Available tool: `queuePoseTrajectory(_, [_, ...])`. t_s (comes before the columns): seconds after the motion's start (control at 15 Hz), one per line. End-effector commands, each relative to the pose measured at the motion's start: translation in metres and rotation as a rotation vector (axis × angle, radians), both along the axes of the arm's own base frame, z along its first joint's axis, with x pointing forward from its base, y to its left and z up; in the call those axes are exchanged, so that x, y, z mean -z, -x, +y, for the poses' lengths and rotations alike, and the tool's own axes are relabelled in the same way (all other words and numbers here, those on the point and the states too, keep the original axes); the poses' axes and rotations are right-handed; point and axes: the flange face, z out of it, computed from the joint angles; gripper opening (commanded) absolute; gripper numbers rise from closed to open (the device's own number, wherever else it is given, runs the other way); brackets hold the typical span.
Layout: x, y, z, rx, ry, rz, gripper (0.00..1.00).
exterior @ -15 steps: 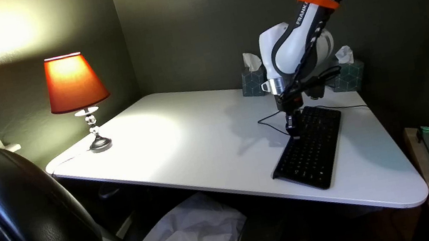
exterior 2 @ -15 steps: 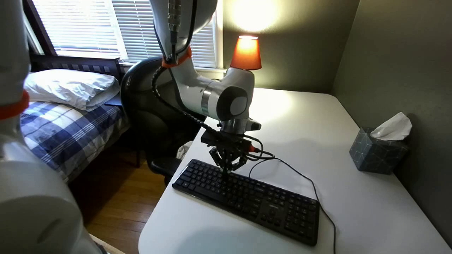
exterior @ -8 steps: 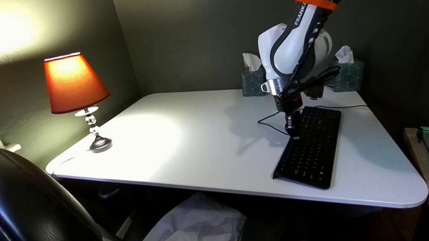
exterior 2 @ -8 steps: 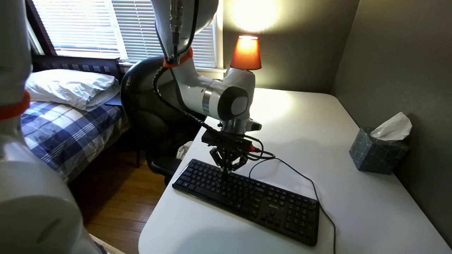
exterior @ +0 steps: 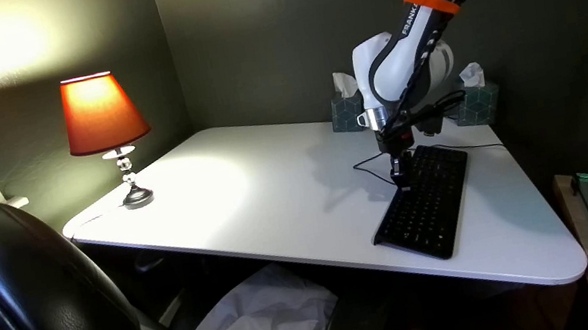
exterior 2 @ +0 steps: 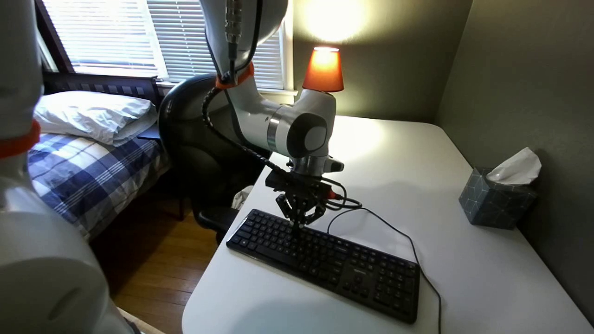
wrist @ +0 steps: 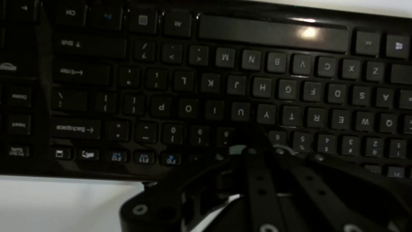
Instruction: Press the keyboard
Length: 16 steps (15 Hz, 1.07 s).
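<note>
Pressing seems in hand: our gripper (exterior 2: pixel 296 228) is closed, empty, over the keyboard (exterior 2: pixel 329 264). Next, we should push straight down.

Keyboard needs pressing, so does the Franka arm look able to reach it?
Probably yes: the end effector is at the number row of the keyboard, nothing visible in the way; contact is unclear.

The keyboard (exterior 2: pixel 323 266) lies on the desk (exterior 2: pixel 399 162) beneath your gripper (exterior 2: pixel 296 227); in an exterior view, 2 tissue boxes (exterior: pixel 347 115) stand beyond your gripper, with the lamp (exterior: pixel 102 116) off to its left and the chair (exterior: pixel 39 285) also left, in the foreground.
</note>
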Motion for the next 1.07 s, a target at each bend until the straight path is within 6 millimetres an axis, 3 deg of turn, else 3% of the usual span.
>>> queuePoseTrajectory(0.0, [0.002,-0.002,0.000,0.016,-0.003,0.008,0.00])
queuePoseTrajectory(0.67, [-0.017,0.002,0.002,0.025,0.015,-0.036,0.00])
queuePoseTrajectory(0.73, [-0.019,0.002,0.002,0.028,0.016,-0.039,0.26])
queuePoseTrajectory(0.8, [-0.021,0.002,0.003,0.025,0.017,-0.042,0.26])
queuePoseTrajectory(1.0, [-0.027,0.004,0.004,0.027,0.017,-0.053,0.47])
